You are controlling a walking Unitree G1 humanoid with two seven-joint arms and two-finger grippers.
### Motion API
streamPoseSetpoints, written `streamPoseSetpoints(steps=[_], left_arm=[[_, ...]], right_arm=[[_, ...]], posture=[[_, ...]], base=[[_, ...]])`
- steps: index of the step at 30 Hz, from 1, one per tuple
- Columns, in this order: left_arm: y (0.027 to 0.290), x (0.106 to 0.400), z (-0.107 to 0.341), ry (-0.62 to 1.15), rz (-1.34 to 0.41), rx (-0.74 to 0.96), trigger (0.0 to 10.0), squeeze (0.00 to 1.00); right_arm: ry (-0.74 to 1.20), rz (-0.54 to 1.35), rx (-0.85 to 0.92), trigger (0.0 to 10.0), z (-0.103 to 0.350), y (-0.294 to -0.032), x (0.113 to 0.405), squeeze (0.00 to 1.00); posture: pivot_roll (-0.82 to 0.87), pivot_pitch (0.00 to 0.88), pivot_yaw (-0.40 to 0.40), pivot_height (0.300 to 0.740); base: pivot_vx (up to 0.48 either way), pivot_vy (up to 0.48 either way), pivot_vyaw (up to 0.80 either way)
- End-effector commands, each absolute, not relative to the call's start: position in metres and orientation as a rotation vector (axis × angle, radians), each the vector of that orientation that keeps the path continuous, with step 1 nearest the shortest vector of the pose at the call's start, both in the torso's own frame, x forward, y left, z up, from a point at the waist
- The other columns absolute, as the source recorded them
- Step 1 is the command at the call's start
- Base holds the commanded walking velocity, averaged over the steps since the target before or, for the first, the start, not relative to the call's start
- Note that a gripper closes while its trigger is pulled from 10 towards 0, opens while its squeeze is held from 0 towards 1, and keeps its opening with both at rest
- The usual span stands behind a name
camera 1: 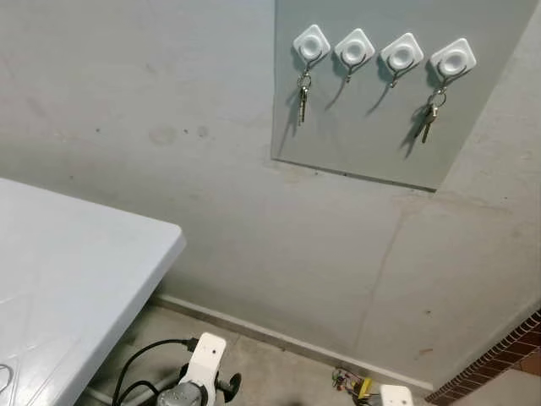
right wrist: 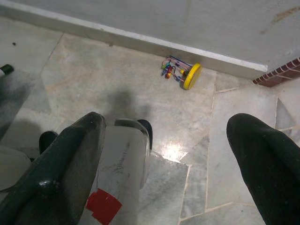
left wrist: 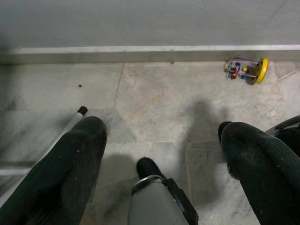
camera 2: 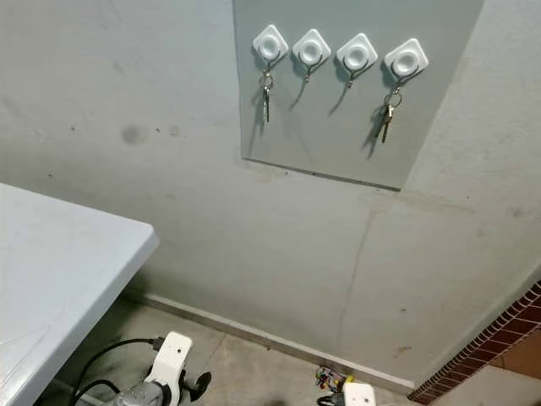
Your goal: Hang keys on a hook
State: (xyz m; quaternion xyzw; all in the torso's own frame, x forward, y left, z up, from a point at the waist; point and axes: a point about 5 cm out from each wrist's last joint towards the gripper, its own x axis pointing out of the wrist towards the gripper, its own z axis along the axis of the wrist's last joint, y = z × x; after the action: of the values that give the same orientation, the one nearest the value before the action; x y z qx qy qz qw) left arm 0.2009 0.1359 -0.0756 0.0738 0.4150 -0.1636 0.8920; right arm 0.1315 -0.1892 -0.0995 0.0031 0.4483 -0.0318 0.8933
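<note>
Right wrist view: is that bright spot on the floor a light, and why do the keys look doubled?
Right wrist view: glare reflecting off the glossy marble floor. Left eye view: light casts dark shadows beside each metal key bunch on the grey wall panel; everything is sharp.

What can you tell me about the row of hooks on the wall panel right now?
The row of hooks is four white, diamond-set square pads, each with a round raised centre and a small metal hook below. They look like plastic and sit in a slightly slanted line near the top of a smooth grey panel on the wall. The leftmost hook carries a key set on a ring; the rightmost hook carries another key set. The two middle ones hang empty.
</note>
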Motion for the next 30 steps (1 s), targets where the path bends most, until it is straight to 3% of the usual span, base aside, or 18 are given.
streamPoseSetpoints(steps=[1,30], left_arm=[[0.137,0.202,-0.075,0.855,-0.355,0.186,10.0,0.0],[0.145,0.199,-0.077,0.865,-0.288,0.176,10.0,0.0]], right_arm=[[1.01,-0.048,-0.005,10.0,-0.106,-0.187,0.114,0.0],[1.02,-0.03,0.029,10.0,-0.106,-0.177,0.122,0.0]], posture=[[-0.11,0.0,0.026,0.711],[-0.06,0.0,-0.013,0.711]], base=[[0.0,0.0,0.0],[0.0,0.0,0.0]])
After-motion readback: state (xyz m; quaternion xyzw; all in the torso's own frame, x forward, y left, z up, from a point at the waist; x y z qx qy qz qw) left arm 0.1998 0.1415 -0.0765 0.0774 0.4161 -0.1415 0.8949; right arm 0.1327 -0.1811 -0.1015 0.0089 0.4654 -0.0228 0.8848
